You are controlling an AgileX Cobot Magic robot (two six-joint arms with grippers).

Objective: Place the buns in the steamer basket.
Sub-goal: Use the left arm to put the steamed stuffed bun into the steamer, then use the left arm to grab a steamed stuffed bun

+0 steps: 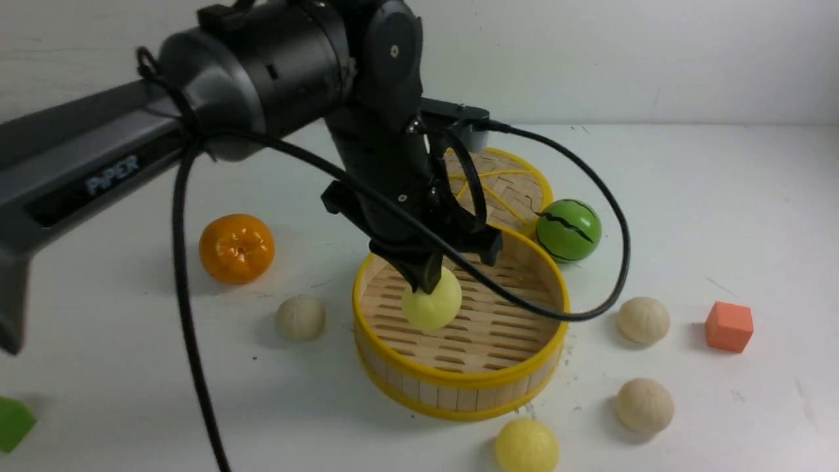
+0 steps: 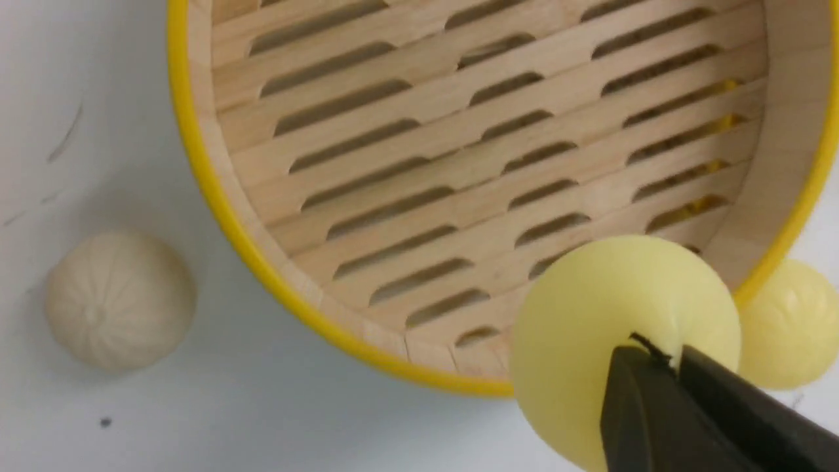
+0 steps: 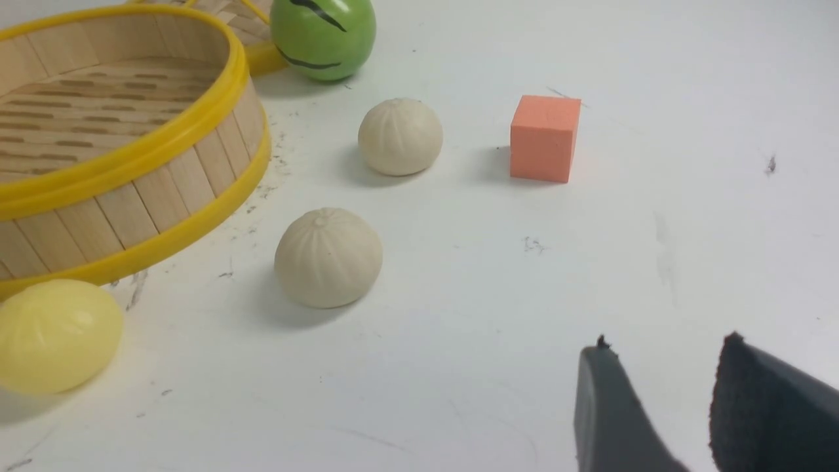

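Watch your left tool (image 1: pixel 427 285): clenched on a mere pinch of the yellow bun (image 1: pixel 432 308), it may slip and bounce the bun out of the steamer basket (image 1: pixel 459 380) below.

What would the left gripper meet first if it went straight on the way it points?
Probably the slatted floor of the steamer basket, the yellow bun pinched in the left gripper touching first; height unclear.

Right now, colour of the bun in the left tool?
Pale yellow bun, smooth; clearest in left wrist view.
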